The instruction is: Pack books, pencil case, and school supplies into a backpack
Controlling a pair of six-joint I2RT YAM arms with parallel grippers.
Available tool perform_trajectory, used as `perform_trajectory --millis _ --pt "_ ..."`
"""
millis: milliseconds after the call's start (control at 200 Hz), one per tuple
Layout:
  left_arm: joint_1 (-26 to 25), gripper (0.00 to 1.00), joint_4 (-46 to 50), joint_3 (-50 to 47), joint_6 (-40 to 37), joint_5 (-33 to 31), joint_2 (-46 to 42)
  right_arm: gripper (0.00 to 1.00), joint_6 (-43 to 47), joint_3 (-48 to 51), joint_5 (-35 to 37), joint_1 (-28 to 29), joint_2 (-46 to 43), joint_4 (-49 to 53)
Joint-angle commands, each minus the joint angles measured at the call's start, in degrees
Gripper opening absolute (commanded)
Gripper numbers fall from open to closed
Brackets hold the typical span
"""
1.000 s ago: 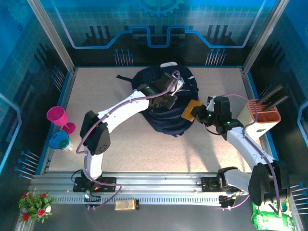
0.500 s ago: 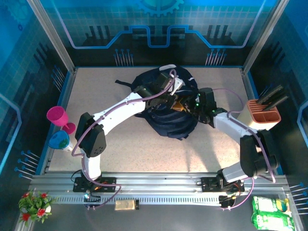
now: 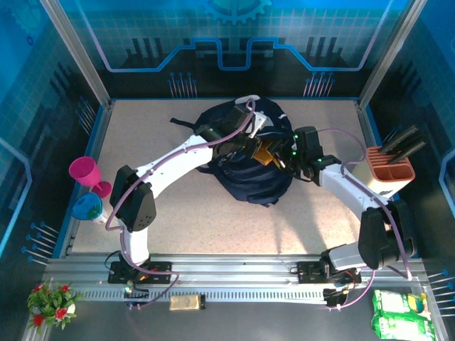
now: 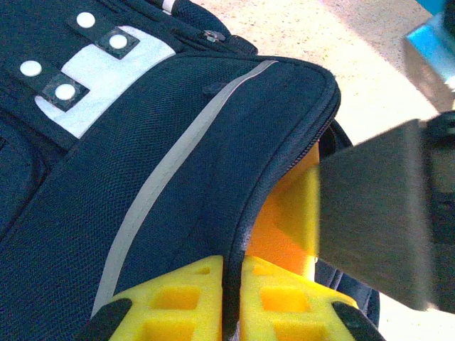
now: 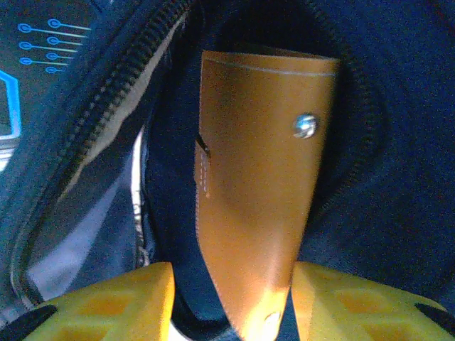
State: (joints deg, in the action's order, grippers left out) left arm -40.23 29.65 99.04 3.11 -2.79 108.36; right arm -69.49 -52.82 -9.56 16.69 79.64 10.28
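- Left arm (image 3: 174, 158): white links, black joints, a mauve cable looped alongside.
- Right arm (image 3: 350, 190): same white and black, mauve cable.
- Fingers (image 4: 178, 302): yellow, waffle-recessed, black corners at 6 o'clock.

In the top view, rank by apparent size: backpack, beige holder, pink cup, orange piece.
1. backpack
2. beige holder
3. pink cup
4. orange piece, which looks smallest, but it is partly hidden, so this is unsure.

table (image 3: 199, 213) — speckled | backpack (image 3: 249, 186) centre | pink cup (image 3: 85, 170) left edge | holder (image 3: 387, 170) right edge
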Motion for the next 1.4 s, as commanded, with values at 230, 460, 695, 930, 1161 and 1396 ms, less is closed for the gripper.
perform_trajectory --millis 230,460,695,930,1161,1396 --pt "0.7 0.13 -1.9 1.4 1.9 2.8 -3.6 0.28 4.1 -2.6 2.4 -0.1 4.4 3.1" --pt "1.0 0.13 -1.8 1.4 2.7 3.4 -3.6 0.12 3.0 -5.5 1.8 1.6 8.3 -1.5" --pt "3.0 0.13 -3.7 0.2 5.9 9.0 -4.8 0.1 -1.7 -5.7 0.7 3.0 12.1 -8.2" --pt "4.1 0.13 -4.2 -0.5 7.8 10.7 -4.6 0.12 -4.3 -5.6 -0.4 4.7 16.2 -16.5" --pt "5.0 0.13 -4.7 -1.1 8.7 11.7 -4.3 0.13 -2.4 -3.1 -3.2 4.6 17.6 -24.9" --pt "5.4 0.25 -5.9 -4.2 8.9 14.6 -5.0 0.31 2.9 6.5 -0.6 2.4 3.8 -18.4"
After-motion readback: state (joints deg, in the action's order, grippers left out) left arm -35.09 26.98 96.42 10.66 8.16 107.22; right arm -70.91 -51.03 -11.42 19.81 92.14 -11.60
